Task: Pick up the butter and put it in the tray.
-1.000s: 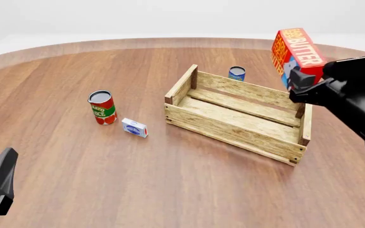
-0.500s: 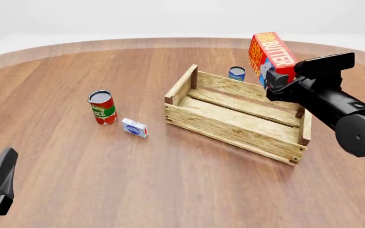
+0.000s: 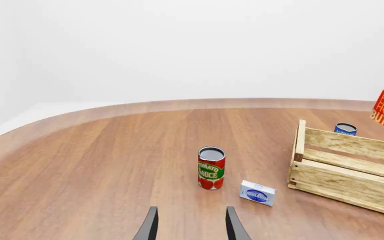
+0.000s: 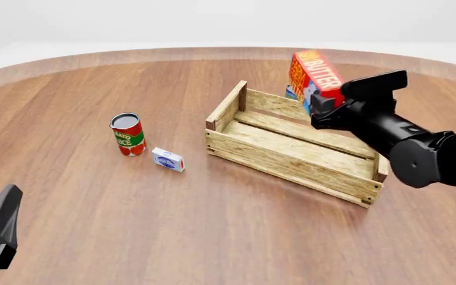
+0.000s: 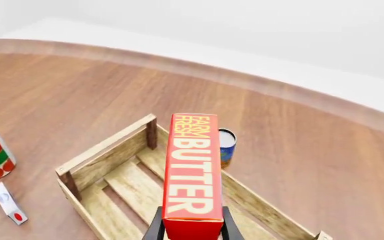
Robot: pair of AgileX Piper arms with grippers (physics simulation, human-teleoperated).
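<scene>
A large round wooden table (image 4: 173, 237) fills nearly all of the front view, its reddish-brown planks running away from the camera with fine grain lines and a faint sheen. The curved far edge (image 4: 133, 52) shows a lighter band along its rim. Beyond it lies a pale, almost white floor (image 4: 22, 50), which blends into a plain white wall (image 3: 192, 45) with no visible seam. The light is soft and even, casting only faint shadows.
</scene>
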